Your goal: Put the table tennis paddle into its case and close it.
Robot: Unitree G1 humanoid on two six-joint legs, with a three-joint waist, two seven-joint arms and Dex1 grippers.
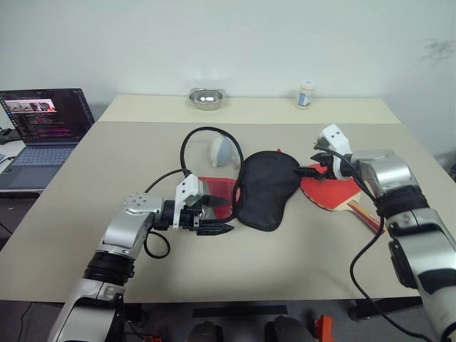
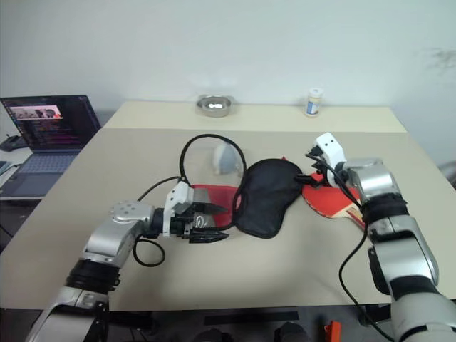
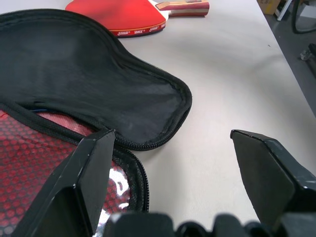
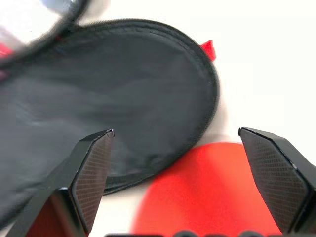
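Left eye view gives me the whole surface (image 1: 107,235): the case (image 1: 267,187) lies unzipped in the middle, its black flap folded toward my right side and its red mesh half (image 1: 217,191) spread flat toward my left. My left end effector (image 1: 214,216) sits low over that red half with its fingers well apart, gripping nothing; from its wrist camera one finger (image 3: 94,177) hangs above the red mesh while the other is over bare surface just past the zip edge, and the black flap rises directly ahead.

My right end effector (image 1: 311,171) hovers at the far edge of the black flap, fingers spread wide and empty. Just beneath and beyond it lies the table tennis paddle (image 1: 329,194), flat on the surface, red face up, handle (image 1: 365,214) pointing away from the case toward my right arm. The wrist camera there shows the red blade (image 4: 197,197) between the two fingers and the case's rounded black edge just beside it, touching or nearly so; I cannot tell which.

Farther out from both end effectors stand a metal bowl (image 1: 206,97) and a small jar (image 1: 306,94).
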